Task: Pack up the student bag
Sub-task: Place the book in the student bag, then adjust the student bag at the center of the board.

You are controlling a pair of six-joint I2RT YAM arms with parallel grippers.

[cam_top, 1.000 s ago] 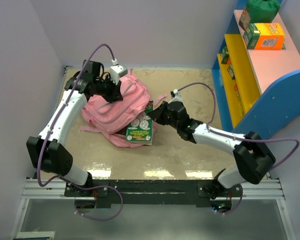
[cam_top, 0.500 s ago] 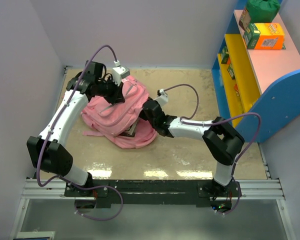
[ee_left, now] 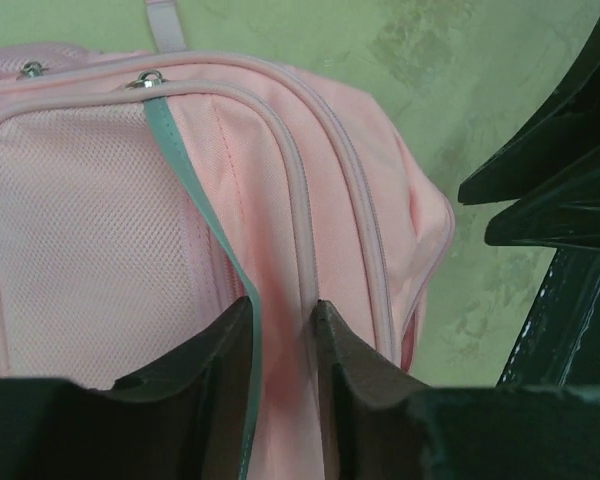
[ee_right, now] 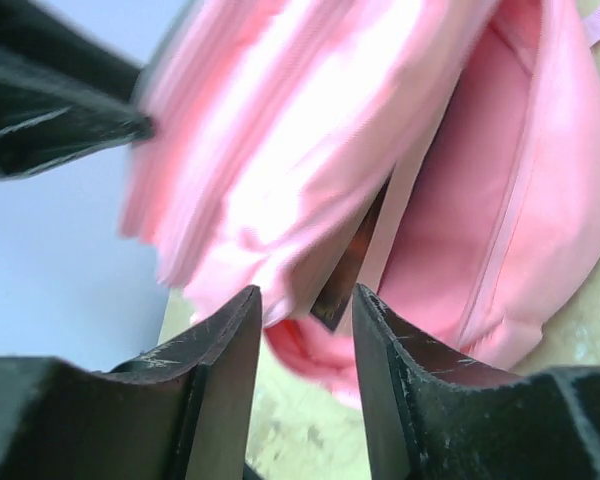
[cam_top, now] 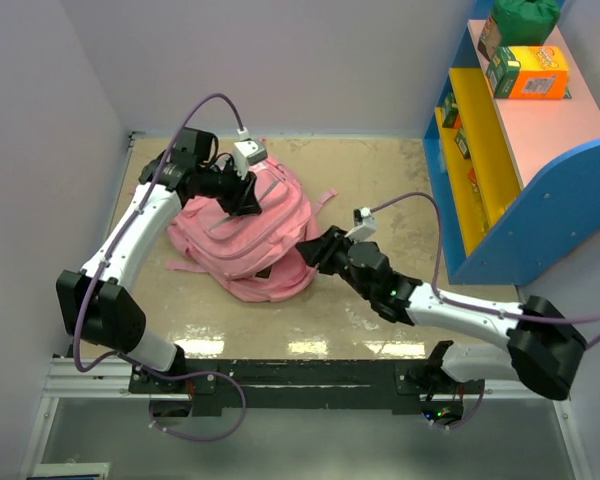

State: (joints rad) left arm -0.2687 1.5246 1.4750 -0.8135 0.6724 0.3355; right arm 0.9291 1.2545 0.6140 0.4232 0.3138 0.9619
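The bag (cam_top: 250, 232) lies on the table (cam_top: 380, 180), its mouth open at the right gripper (ee_right: 305, 295), whose jaws are spread and empty. A dark edge (ee_right: 342, 268) inside suggests something is packed; zipping remains. The left gripper (ee_left: 283, 310) straddles a ridge atop the bag; whether it pinches, I cannot tell.

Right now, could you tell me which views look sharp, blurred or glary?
Right wrist: the large pink fabric backpack is smeared with blur; left wrist: its seams and mesh are crisp; top external: sharp, with glare patches on the beige table.
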